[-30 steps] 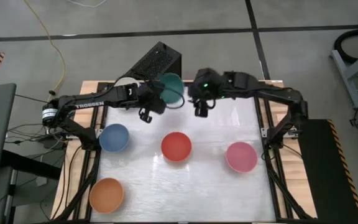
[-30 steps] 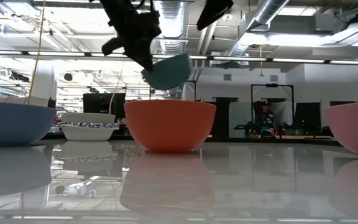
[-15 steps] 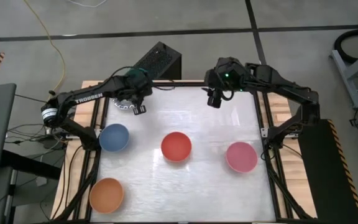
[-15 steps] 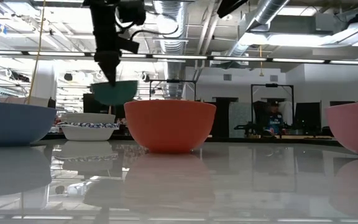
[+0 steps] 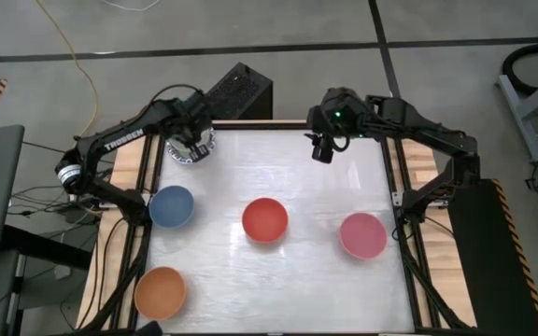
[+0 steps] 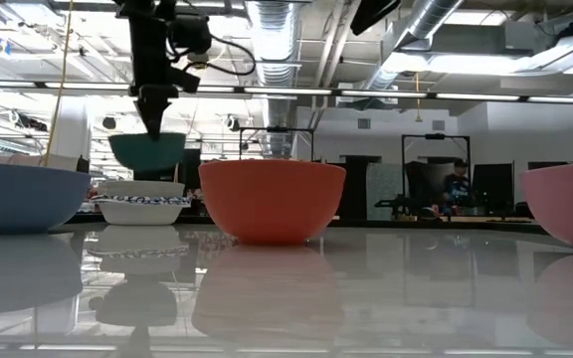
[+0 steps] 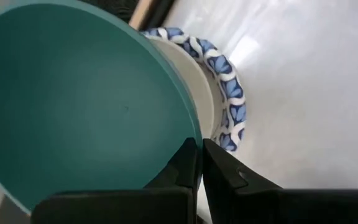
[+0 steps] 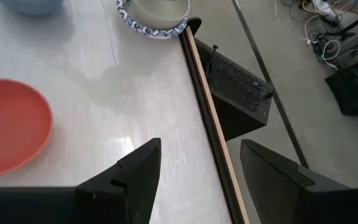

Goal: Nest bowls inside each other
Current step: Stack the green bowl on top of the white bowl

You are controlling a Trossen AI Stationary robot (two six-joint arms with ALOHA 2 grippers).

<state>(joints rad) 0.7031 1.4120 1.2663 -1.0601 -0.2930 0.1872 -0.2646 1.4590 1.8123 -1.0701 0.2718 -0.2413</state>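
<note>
My left gripper (image 5: 191,142) is shut on a teal bowl (image 7: 73,106) and holds it over the table's far left corner. Right below stands a blue-and-white patterned bowl (image 7: 232,93) with a cream bowl (image 7: 202,87) nested in it. In the low view the teal bowl (image 6: 147,151) hangs a little above this stack (image 6: 139,203). From above, my left arm mostly hides the teal bowl. My right gripper (image 5: 322,149) hangs open in the air over the far middle of the table, holding nothing. My left gripper pinches the teal bowl's rim (image 7: 190,134), one finger (image 7: 184,167) inside the bowl and the other outside. The fingers come at the rim steeply from above. The bowl hangs below them, mouth up and about level, clear of the cream bowl underneath.
Single bowls stand on the white tabletop: blue (image 5: 171,206) at the left, red (image 5: 265,220) in the middle, pink (image 5: 362,235) at the right, orange (image 5: 161,291) at the near left. A black box (image 5: 236,93) sits just beyond the far edge.
My left gripper has carried the teal bowl along the far edge toward the table's left, to above the patterned stack. Its wrist has rolled, so the bowl went from tilted to level. My right gripper, still open, has drawn back toward the right and risen a little.
</note>
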